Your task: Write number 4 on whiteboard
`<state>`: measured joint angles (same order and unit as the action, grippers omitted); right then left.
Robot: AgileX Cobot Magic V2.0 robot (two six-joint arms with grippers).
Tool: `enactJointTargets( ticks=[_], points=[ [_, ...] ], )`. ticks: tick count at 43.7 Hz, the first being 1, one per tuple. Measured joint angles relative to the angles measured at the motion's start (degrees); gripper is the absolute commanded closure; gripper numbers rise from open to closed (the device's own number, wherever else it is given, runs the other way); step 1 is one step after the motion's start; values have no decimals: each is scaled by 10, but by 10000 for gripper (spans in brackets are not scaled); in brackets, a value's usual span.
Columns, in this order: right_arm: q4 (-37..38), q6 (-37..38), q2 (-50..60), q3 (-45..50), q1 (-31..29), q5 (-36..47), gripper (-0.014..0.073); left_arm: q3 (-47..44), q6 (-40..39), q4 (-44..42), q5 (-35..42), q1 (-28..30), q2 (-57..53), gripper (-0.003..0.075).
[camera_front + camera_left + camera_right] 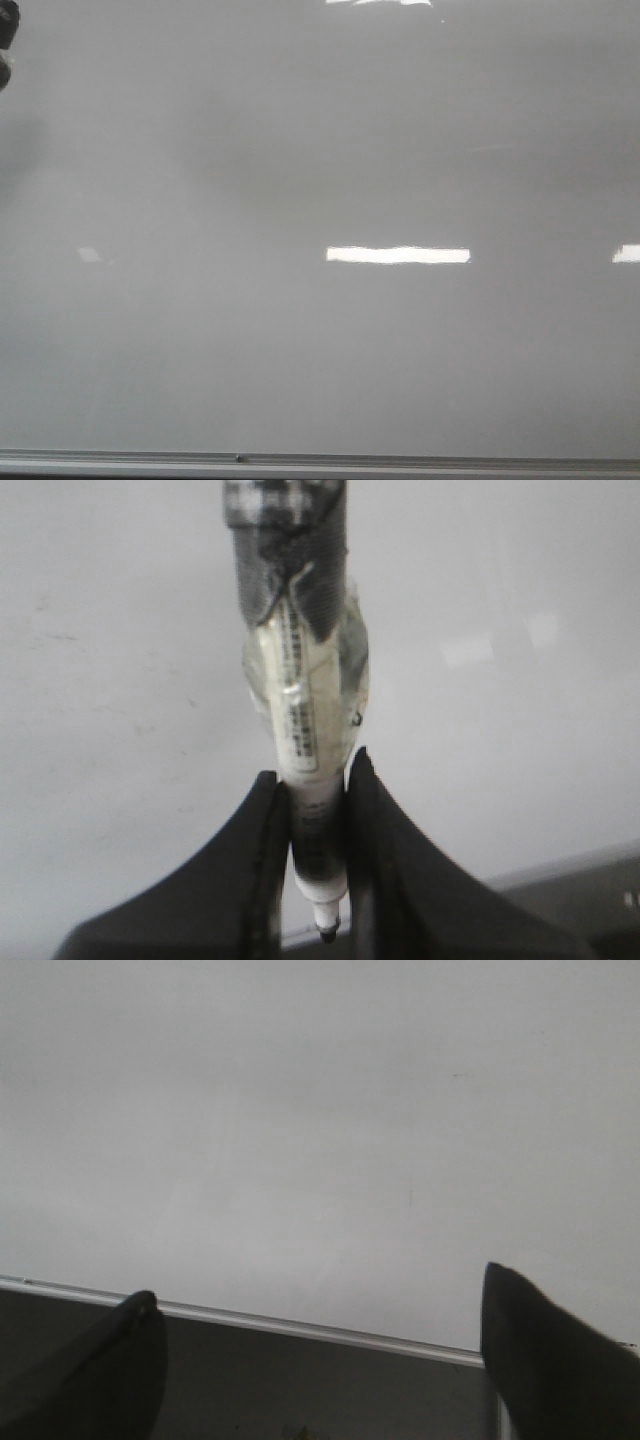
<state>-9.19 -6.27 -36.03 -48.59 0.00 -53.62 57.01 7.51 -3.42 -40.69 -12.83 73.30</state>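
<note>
progress: nothing written as far as I can see; the whiteboard [300, 340] shows no black stroke in any view, only bright light reflections [398, 255]. The number 4 is not on the board yet, so all strokes are left: angled stroke, crossbar, vertical.
board: glossy pale grey, fills the front view, metal rail [320, 462] along its near edge. Faint grey smudges only.
marker: a marker [300, 700] sits in the left gripper [318, 820], its barrel wrapped in tape, its dark tip [327, 932] poking out near the base of the fingers, its taped end sticking out past the fingertips.
left jaws: clamped on the marker barrel, one finger on each side, snug.
left arm place: a dark bit at the far-left edge of the front view [6, 45] may be it; cannot tell for sure.
marker vs board: board lies behind the marker in the left wrist view; cannot tell if anything touches it.
right gripper [320, 1360]: jaws wide apart, nothing between them, board and rail behind.
next, my guess: bring the marker to the board and start the first stroke.
</note>
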Motion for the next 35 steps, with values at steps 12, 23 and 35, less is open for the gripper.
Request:
enactJointTargets(
  ticks=[12, 23, 35],
  points=[
    [-89, -124, -76, -68, 12, -95, -59, 80, 236, 131, -183, -77, -2, 731],
    [-148, -301, -156, -71, 109, -105, -59, 90, 344, 143, -208, -176, -2, 731],
    [-153, -401, -220, -71, 263, -66, -59, 91, 368, 145, -190, -294, -2, 731]
  ],
)
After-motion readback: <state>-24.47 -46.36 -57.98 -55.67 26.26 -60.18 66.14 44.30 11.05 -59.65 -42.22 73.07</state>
